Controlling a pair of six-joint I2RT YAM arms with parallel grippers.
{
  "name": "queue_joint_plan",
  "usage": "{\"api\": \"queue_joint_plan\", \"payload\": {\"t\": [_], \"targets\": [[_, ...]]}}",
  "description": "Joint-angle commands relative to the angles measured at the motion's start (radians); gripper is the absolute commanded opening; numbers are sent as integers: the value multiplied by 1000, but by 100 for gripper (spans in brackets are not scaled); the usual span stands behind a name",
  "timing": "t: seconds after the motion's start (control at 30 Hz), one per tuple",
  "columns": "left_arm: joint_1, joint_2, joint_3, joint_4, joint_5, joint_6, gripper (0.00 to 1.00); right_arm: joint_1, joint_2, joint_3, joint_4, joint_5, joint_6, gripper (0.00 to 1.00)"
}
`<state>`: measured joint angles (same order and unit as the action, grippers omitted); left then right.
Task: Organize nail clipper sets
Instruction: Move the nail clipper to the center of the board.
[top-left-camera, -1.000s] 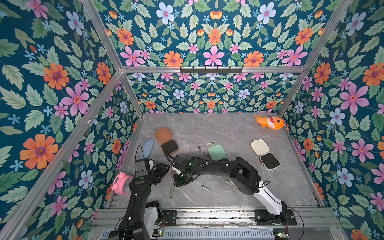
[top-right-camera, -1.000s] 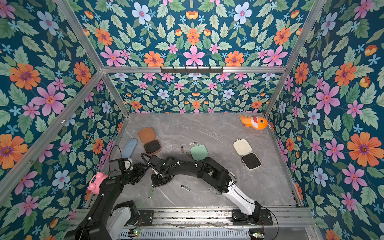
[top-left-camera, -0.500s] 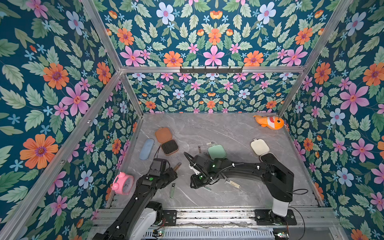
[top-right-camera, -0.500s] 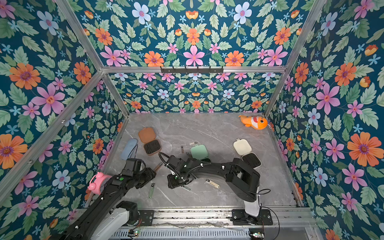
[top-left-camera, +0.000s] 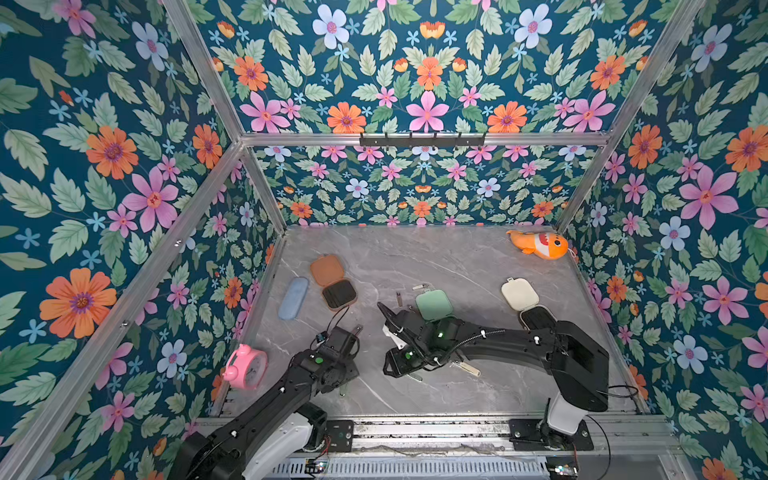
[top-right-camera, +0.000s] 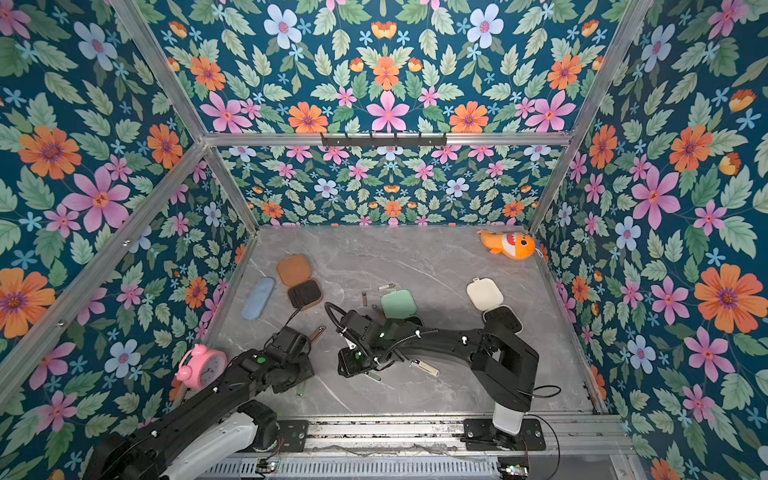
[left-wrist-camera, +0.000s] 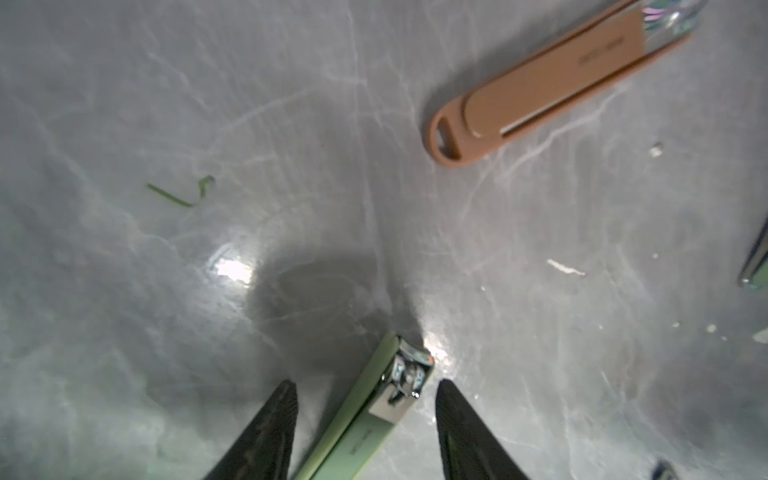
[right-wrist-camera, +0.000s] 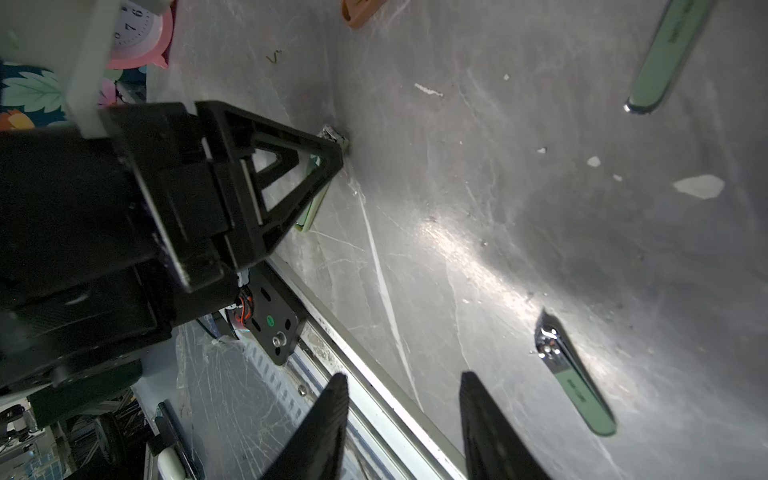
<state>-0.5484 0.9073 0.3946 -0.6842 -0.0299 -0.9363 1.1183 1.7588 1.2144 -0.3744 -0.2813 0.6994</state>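
the left gripper (left-wrist-camera: 366, 381) straddles a green nail clipper (left-wrist-camera: 361, 436), jaws parted and not yet touching it; the right gripper (right-wrist-camera: 403, 376) gapes empty close by. closing off-centre could skid the slim clipper across the slick table (top-left-camera: 415, 257) (it lies askew between the jaws). in a top view the mint green case (top-left-camera: 432, 305) sits centre, its tray under the right arm (top-left-camera: 519, 345), which blocks it; brown case (top-left-camera: 332, 282) centre-left, cream case (top-left-camera: 519, 295) right. a brown clipper (left-wrist-camera: 540, 87) lies loose.

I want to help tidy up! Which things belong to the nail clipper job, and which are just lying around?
Job: brown case, mint green case, cream case, green clipper, brown clipper.
Lying about: pink clock, pale blue case, orange fish toy.
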Motion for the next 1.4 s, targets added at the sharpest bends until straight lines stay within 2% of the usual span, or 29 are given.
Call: {"api": "queue_joint_plan", "payload": {"t": [0.0, 0.33, 0.53, 0.67, 0.9, 1.1, 1.17, 1.27, 1.37], "targets": [[-21, 25, 0, 21, -19, -13, 55, 1, 8, 4, 4, 2, 3, 45], [-53, 55, -30, 39, 8, -9, 32, 2, 9, 3, 0, 24, 15, 42], [-78, 100, -24, 95, 40, -22, 23, 2, -15, -5, -24, 66, 17, 40], [-116, 141, -5, 148, 44, -55, 21, -4, -50, -27, -52, 120, 23, 39], [-217, 268, 61, 260, 30, -127, 22, -24, -91, -13, -199, 273, 51, 38], [-255, 360, 94, 325, 30, -151, 25, -25, -139, -38, -203, 302, 22, 34], [-257, 372, 101, 339, 31, -153, 30, -25, -147, -51, -201, 308, 12, 32], [-256, 365, 107, 348, 29, -160, 42, -25, -158, -44, -220, 310, 14, 28], [-255, 348, 118, 339, 22, -155, 53, -24, -164, -29, -241, 306, 2, 29]]}}
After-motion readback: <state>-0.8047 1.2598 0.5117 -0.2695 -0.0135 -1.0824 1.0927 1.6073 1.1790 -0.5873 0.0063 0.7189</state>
